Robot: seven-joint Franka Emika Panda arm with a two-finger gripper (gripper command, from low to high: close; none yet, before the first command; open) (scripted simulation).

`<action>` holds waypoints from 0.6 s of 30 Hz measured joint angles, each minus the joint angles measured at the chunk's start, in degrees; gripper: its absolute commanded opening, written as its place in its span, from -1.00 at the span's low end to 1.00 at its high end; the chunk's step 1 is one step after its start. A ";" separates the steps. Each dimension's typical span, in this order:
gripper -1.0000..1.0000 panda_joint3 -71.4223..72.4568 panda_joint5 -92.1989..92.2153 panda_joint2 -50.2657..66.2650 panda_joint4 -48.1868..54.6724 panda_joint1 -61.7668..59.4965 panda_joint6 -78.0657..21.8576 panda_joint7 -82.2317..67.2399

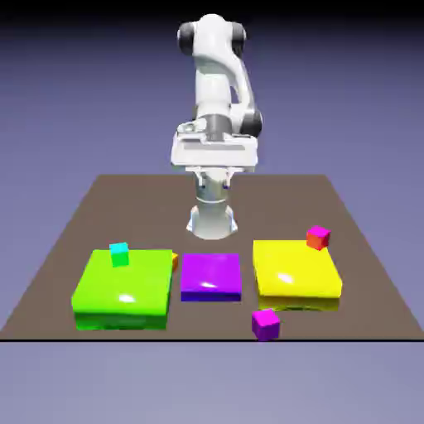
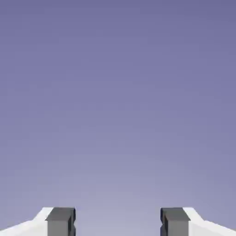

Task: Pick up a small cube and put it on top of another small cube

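A tiny magenta-purple cube (image 1: 265, 324) lies on the brown table near its front edge, just in front of the yellow slab (image 1: 296, 273). A small teal cube (image 1: 119, 254) stands on the back of the green slab (image 1: 124, 288). At the yellow slab's back right corner sits a red cube with a magenta top (image 1: 317, 238). My gripper (image 1: 214, 180) hangs high over the back middle of the table, far from all the cubes. In the hand view the gripper (image 2: 117, 222) is open, its grey fingertips (image 2: 60, 221) wide apart with only backdrop between them.
A flat purple slab (image 1: 211, 276) lies between the green and yellow slabs. A sliver of something orange (image 1: 175, 261) shows between the green and purple slabs. The robot's base (image 1: 212, 217) stands behind the purple slab.
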 measured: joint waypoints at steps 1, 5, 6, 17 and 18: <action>0.00 1.31 -0.12 1.99 1.10 -1.07 -0.90 2.49; 0.00 6.53 -0.60 9.97 5.51 -5.37 -4.49 12.46; 0.00 7.83 -0.72 11.97 6.61 -6.45 -5.39 14.95; 0.00 22.19 -2.04 33.91 18.74 -18.26 -15.28 42.36; 0.00 23.50 -2.16 35.90 19.84 -19.33 -16.18 44.85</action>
